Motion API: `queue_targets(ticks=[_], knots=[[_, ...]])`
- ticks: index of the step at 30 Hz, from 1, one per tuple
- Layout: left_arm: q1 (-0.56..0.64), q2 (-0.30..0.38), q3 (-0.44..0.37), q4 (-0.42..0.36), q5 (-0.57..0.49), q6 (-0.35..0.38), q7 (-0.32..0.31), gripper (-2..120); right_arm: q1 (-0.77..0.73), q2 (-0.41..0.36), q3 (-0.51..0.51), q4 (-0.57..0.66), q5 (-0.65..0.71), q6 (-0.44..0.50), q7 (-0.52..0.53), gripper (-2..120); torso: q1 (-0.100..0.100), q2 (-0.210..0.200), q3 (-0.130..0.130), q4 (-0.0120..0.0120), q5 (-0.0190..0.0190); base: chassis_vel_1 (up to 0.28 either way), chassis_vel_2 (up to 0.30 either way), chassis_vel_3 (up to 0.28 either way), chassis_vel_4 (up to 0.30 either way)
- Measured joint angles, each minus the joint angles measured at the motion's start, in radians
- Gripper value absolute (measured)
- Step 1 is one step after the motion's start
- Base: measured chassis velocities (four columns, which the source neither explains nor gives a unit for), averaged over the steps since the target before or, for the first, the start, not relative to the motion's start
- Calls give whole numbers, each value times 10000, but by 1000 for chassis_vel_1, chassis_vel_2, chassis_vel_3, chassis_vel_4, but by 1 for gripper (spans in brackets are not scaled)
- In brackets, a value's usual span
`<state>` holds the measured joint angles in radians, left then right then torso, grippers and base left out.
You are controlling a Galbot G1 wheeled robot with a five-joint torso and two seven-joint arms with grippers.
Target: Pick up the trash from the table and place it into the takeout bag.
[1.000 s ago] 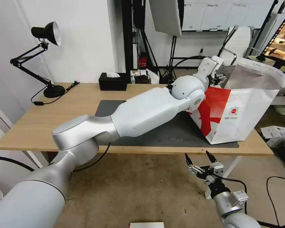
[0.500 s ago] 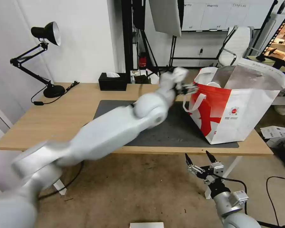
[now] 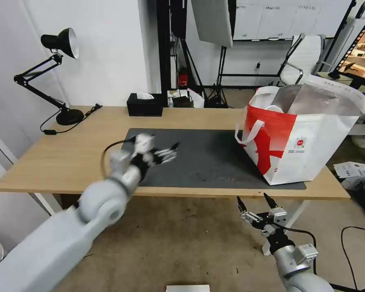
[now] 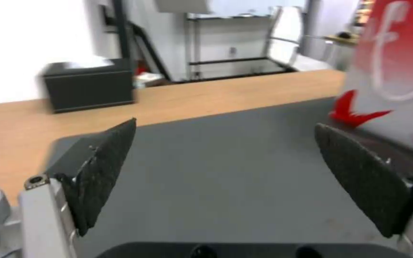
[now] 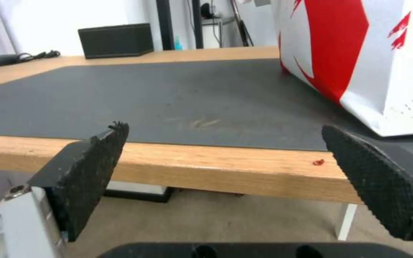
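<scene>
Mat (image 3: pixel 215 158) bare; bag (image 3: pixel 312 138) upright at its end. My left gripper (image 3: pixel 168 154) gapes empty above the mat, right gripper (image 3: pixel 255 202) splayed below the table (image 3: pixel 69 154) edge. Risk: a careless swing could clip a strap (image 3: pixel 247 132) and tip the bag.

I see the large white and red woven takeout bag (image 3: pixel 302 140) standing upright on the right end of the long light wooden table (image 3: pixel 69 152), its base on the dark grey mat (image 3: pixel 207 156). Its mouth is open, exposing silver foil lining; a white strap handle hangs down its red side. A white rounded rim shows inside.
</scene>
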<state>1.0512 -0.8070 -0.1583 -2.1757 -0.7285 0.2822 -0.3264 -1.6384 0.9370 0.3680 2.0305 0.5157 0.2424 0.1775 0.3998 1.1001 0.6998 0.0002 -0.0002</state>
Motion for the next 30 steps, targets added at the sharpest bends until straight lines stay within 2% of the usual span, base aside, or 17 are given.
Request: queue_targets(ticks=[1,3,4,7,8,11,12,16,18,23,30], knots=[[0,0,0,0,0,0,0,100,0,0,0,0,0,0,0,100,0,0,0,0,0,0,0,0,0],[1490,-388,-1003,-260,1029,-423,81,100,0,0,0,0,0,0,0,100,0,0,0,-4,1,0,0,0,0],[1490,-388,-1003,-260,1029,-423,81,100,0,0,0,0,0,0,0,100,0,0,0,-4,1,0,0,0,0],[3505,-1372,-2151,-401,2418,-1294,130,100,0,0,0,0,0,0,0,100,0,0,0,-2,3,0,0,0,0],[3505,-1372,-2151,-401,2418,-1294,130,100,0,0,0,0,0,0,0,100,0,0,0,-2,3,0,0,0,0],[4981,-2571,-2910,-325,3702,-2387,140,100,0,0,0,0,0,0,0,100,-1,0,0,-1,4,0,0,0,0],[4981,-2571,-2910,-325,3702,-2387,140,100,0,0,0,0,0,0,0,100,-1,0,0,-1,4,0,0,0,0],[5657,-3465,-2984,46,4546,-3484,137,100,0,1,0,0,0,0,0,100,-1,1,1,-2,3,0,0,0,0],[5692,-3630,-2904,122,4683,-3634,118,100,0,0,0,0,0,0,0,100,0,1,1,-3,3,0,0,0,0],[5785,-4007,-2631,187,5003,-3757,-26,100,0,0,0,0,0,0,-1,100,1,0,2,-4,4,0,0,0,0],[5934,-4059,-2527,92,4891,-3704,119,100,0,0,-1,0,0,0,-1,100,1,0,2,-3,3,0,0,0,0]])
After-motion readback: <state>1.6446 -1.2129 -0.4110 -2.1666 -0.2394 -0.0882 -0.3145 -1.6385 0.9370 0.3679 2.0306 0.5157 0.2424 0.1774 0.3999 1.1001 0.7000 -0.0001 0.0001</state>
